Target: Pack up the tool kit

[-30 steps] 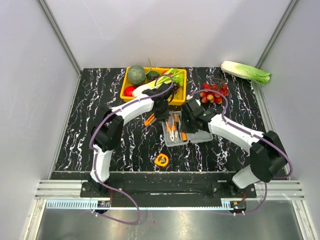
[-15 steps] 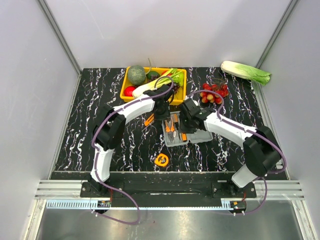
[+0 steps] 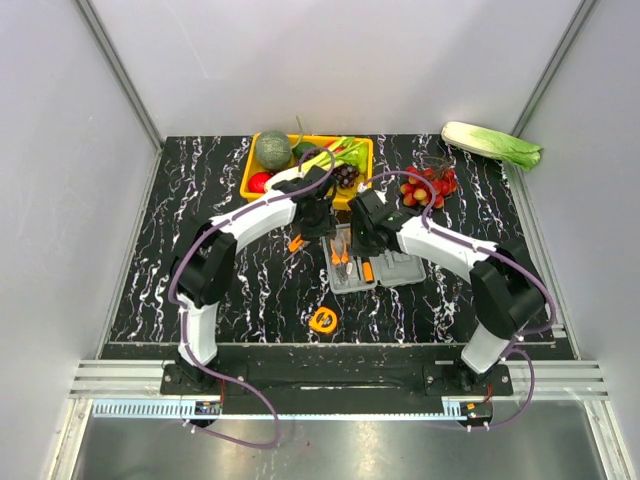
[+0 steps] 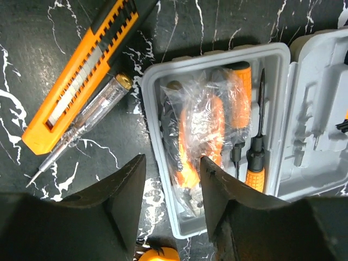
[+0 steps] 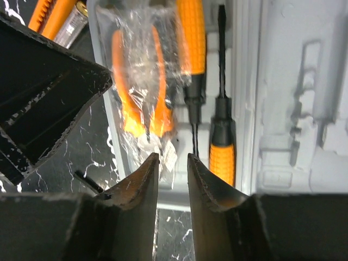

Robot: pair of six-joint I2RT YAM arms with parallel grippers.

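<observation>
The grey tool kit case [image 3: 400, 268] lies open in the middle of the table. Its left tray [image 4: 151, 114] holds plastic-wrapped orange pliers [image 4: 200, 130] and orange-and-black screwdrivers [image 4: 255, 166]. My left gripper [image 4: 173, 163] is open and empty, hovering over the tray's left rim. My right gripper [image 5: 173, 157] hovers over the tray, jaws a narrow gap apart with nothing between them; the pliers [image 5: 138, 92] and a screwdriver [image 5: 223, 155] lie beyond it. An orange utility knife [image 4: 81, 73] and a clear tester pen [image 4: 81, 128] lie outside the case on its left. The yellow tape measure [image 3: 323, 319] lies near the case.
A yellow tray [image 3: 250, 180] of vegetables stands just behind the grippers. Red cherry tomatoes [image 3: 428, 186] lie to the back right and a cabbage [image 3: 492, 145] in the far right corner. The two grippers [image 3: 340, 225] are close together over the case.
My right gripper has shifted slightly left over the tray with the tools. My left gripper has shifted slightly left and back. The case and tools have not moved.
</observation>
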